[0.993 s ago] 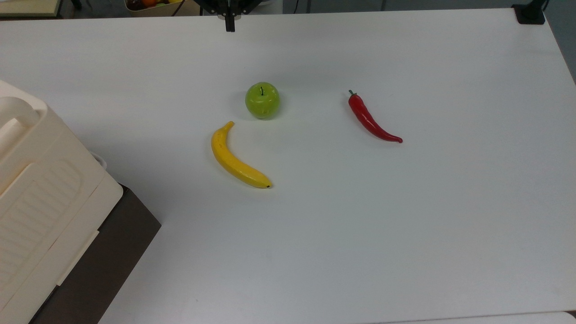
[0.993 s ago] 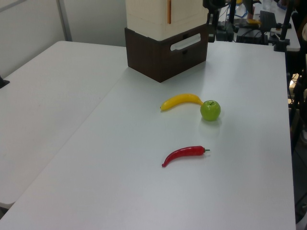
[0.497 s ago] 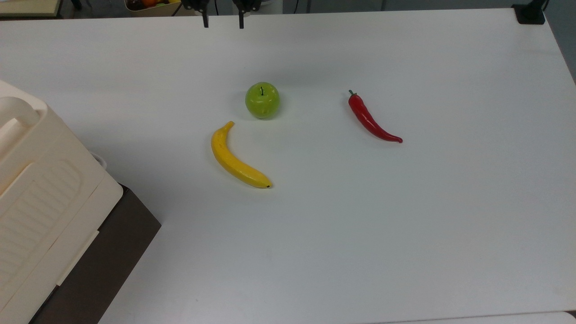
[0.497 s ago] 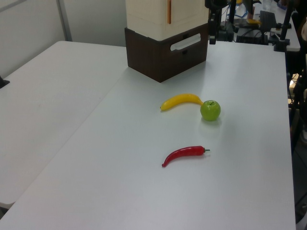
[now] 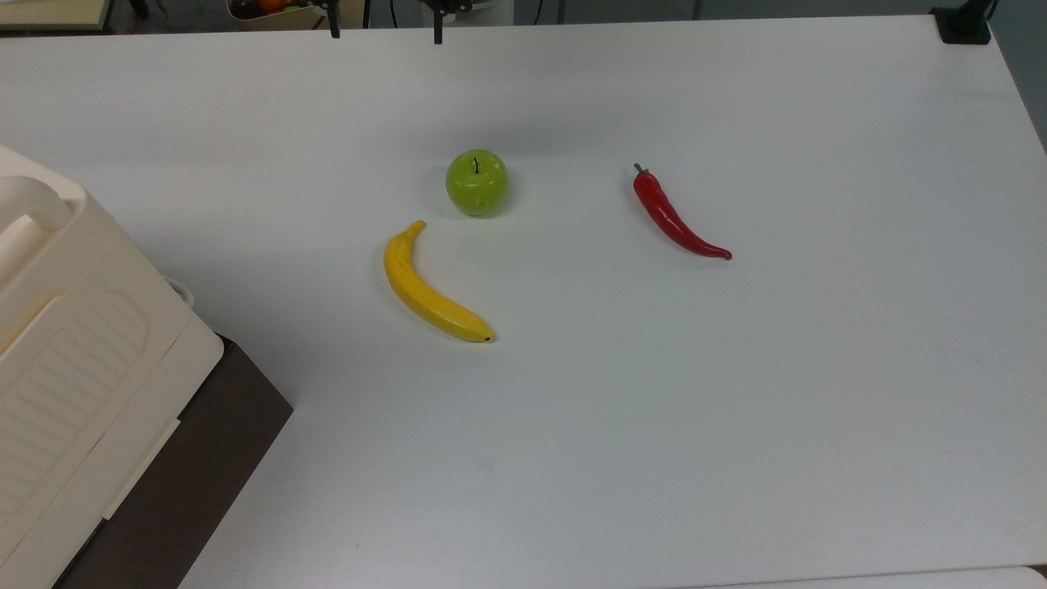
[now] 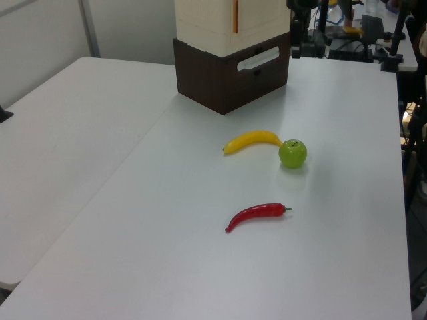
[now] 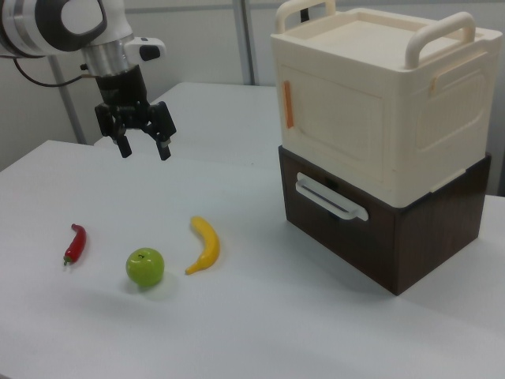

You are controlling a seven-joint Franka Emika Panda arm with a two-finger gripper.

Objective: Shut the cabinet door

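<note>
We see the pincer (image 7: 144,148) spread wide, holding nothing, above the worktop (image 7: 260,332); the cabinet (image 7: 379,103) sits at 3 o'clock in the right view, cabinet door (image 7: 327,126) facing the fruit.

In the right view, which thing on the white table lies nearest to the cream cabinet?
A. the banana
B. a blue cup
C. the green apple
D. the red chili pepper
A: in the right view the banana lies closer to the cabinet than the green apple does, and the red chili pepper lies farthest from it, at the right view's left.
</note>
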